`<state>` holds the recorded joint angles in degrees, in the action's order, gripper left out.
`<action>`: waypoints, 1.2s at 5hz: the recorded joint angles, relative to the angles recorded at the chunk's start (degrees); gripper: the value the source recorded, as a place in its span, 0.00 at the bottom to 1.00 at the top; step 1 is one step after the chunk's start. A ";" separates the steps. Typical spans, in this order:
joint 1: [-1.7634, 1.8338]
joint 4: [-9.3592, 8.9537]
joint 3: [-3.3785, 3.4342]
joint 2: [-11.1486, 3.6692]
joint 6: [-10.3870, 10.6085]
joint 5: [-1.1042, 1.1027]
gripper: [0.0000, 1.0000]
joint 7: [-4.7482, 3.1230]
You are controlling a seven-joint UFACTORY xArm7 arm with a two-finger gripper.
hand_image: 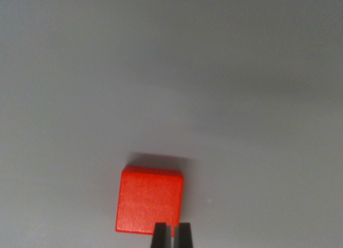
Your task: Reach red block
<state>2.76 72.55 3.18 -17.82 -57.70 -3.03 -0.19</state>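
Note:
A red block point(149, 200) lies flat on a plain grey surface point(171, 71), low in the wrist view and slightly left of centre. My gripper point(172, 233) shows at the bottom edge as two dark fingertips standing close together, with only a thin slit between them. The fingertips overlap the block's near right corner in the picture. Nothing is held between them.

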 joint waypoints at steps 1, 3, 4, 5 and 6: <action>0.10 -1.24 0.03 -1.18 2.40 -0.05 0.00 0.08; 0.19 -2.39 0.06 -2.28 4.63 -0.09 0.00 0.15; 0.19 -2.39 0.06 -2.28 4.63 -0.09 0.00 0.15; 0.28 -3.45 0.09 -3.28 6.68 -0.14 0.00 0.21; 0.28 -3.45 0.09 -3.28 6.68 -0.14 0.00 0.21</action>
<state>3.04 69.10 3.28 -21.11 -51.03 -3.16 0.02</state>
